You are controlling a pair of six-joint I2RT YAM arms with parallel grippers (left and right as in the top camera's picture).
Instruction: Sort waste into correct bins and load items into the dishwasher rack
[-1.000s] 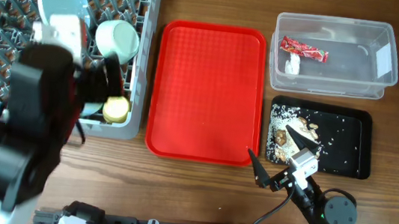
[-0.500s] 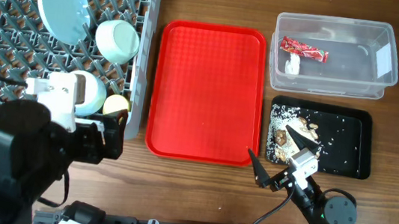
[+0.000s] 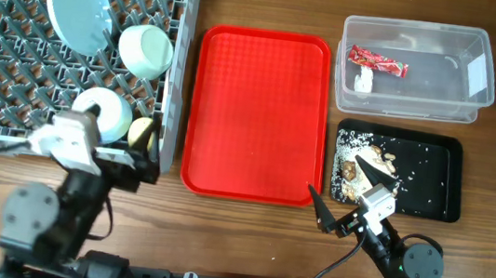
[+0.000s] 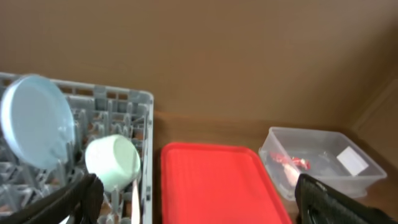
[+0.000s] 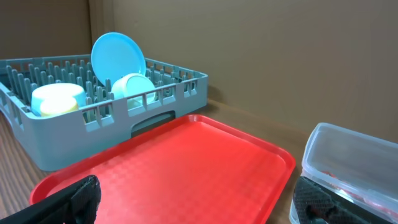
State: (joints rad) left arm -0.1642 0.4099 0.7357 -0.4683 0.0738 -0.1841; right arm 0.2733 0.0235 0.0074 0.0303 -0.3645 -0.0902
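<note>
Nearest, at the front edge of the table, right gripper: jaws spread wide, nothing between them, tips between the red tray and the black tray. Across on the other side, left gripper: likewise spread and holding nothing, high above the near right corner of the dishwasher rack. Next out, food scraps heaped at the left end of the black tray, with crumbs to their right. Probably soft and crumbly, so better scooped from underneath than squeezed. Inside the rack, closest to its near wall, small yellow cup touching the pale-blue bowl. Farther in, mint-green bowl, then pale-blue plate standing on edge. All probably light, stiff and smooth, hence slippery: grip at the rim, one finger inside and one outside. Far right, clear tub with the red snack wrapper and white scrap inside. Likely featherweight and crinkly, best pinched at a raised fold. No clear sight of fork or spoon. Otherwise, sorting and loading seemingly close to done.
</note>
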